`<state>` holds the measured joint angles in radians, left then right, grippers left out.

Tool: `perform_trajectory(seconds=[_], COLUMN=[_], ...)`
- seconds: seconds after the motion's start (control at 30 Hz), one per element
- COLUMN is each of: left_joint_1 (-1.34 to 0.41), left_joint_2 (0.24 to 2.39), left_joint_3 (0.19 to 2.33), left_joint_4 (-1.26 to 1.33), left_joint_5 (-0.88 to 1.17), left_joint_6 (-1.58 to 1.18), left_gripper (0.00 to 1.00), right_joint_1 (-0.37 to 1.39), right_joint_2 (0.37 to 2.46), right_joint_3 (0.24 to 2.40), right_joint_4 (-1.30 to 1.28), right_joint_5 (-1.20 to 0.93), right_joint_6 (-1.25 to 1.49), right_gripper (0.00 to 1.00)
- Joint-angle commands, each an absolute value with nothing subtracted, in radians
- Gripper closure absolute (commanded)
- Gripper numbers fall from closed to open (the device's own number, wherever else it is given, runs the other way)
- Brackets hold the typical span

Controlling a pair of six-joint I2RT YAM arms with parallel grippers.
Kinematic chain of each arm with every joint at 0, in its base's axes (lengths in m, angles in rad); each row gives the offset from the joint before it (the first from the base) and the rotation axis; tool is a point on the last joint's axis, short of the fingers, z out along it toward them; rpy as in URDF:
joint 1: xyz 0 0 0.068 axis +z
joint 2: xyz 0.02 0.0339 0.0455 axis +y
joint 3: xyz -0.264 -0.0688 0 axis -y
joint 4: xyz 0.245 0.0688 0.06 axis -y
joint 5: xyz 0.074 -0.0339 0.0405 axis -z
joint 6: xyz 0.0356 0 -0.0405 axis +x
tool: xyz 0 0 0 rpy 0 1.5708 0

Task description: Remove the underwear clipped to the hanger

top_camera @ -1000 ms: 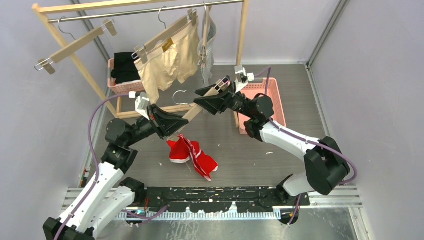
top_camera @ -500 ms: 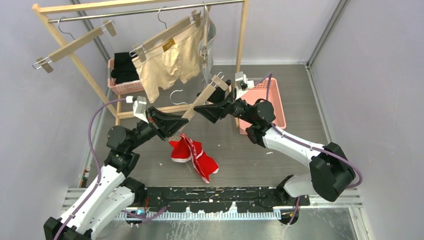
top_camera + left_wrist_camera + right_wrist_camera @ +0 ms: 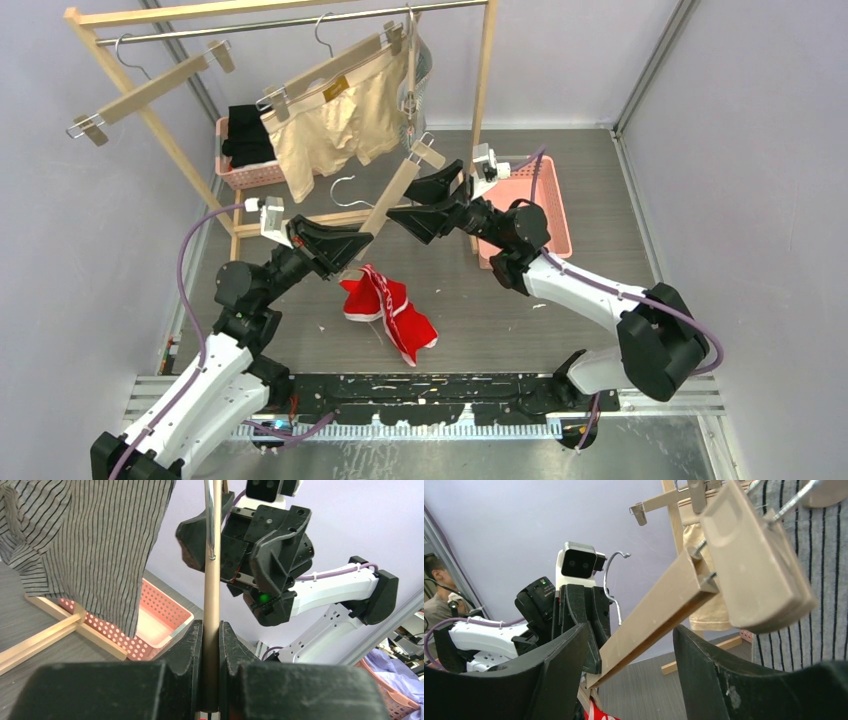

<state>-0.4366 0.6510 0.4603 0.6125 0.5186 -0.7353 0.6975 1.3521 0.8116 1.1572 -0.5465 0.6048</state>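
Left claw [image 3: 211,630]: clamped on the wooden bar of the loose hanger [image 3: 395,195], near its lower end. The bar tilts up and away toward the rack [image 3: 486,60]. Judgement: the left arm is holding the hanger until the right can grip its bar.

Right claw [image 3: 629,640]: jaws apart, straddling the bar just below the upper clip [image 3: 754,565], no contact visible. That clip holds no cloth.

Red underwear [image 3: 390,310]: hanging in the air from the hanger's low end. Its top edge reaches up toward the left claw. The lower clip bites it.

Cream underwear [image 3: 330,125]: clipped to a hanger on the rack. Grey striped underwear [image 3: 85,540] hangs beside it.

Views:
- **Overhead:** gives the layout and the red pair hanging from the hanger, but not the quality of the grip.
- **Left wrist:** shows the fingers pressed flat on both sides of the bar.
- **Right wrist:** shows daylight either side of the bar and the bare clip, with only a sliver of red at the bottom edge.
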Motion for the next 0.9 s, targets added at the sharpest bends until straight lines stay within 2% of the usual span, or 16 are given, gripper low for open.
perform_trajectory(seconds=[0.0, 0.4, 0.47, 0.53, 0.63, 0.7, 0.8, 0.87], left_joint_1=[-0.447, -0.461, -0.464, -0.468, -0.475, -0.481, -0.485, -0.486], left_joint_2=[0.65, 0.64, 0.64, 0.642, 0.652, 0.662, 0.67, 0.672], left_joint_3=[0.467, 0.442, 0.439, 0.438, 0.438, 0.439, 0.438, 0.44], left_joint_4=[0.755, 0.767, 0.768, 0.77, 0.783, 0.798, 0.811, 0.812], left_joint_5=[0.506, 0.517, 0.512, 0.507, 0.501, 0.5, 0.495, 0.495], left_joint_6=[-0.765, -0.796, -0.796, -0.796, -0.796, -0.796, -0.795, -0.795], left_gripper=[1.0, 1.0, 1.0, 1.0, 1.0, 0.99, 1.0, 1.0], right_joint_1=[0.704, 0.704, 0.704, 0.705, 0.706, 0.71, 0.711, 0.714], right_joint_2=[1.379, 1.396, 1.398, 1.404, 1.422, 1.433, 1.434, 1.424], right_joint_3=[0.855, 0.891, 0.898, 0.905, 0.918, 0.927, 0.935, 0.929], right_joint_4=[1.26, 1.271, 1.27, 1.269, 1.269, 1.269, 1.242, 1.223], right_joint_5=[-0.523, -0.51, -0.51, -0.517, -0.535, -0.546, -0.55, -0.549], right_joint_6=[0.627, 0.628, 0.632, 0.638, 0.652, 0.658, 0.653, 0.636], right_gripper=[0.31, 0.31, 0.34, 0.45, 0.54, 0.68, 0.97, 0.99])
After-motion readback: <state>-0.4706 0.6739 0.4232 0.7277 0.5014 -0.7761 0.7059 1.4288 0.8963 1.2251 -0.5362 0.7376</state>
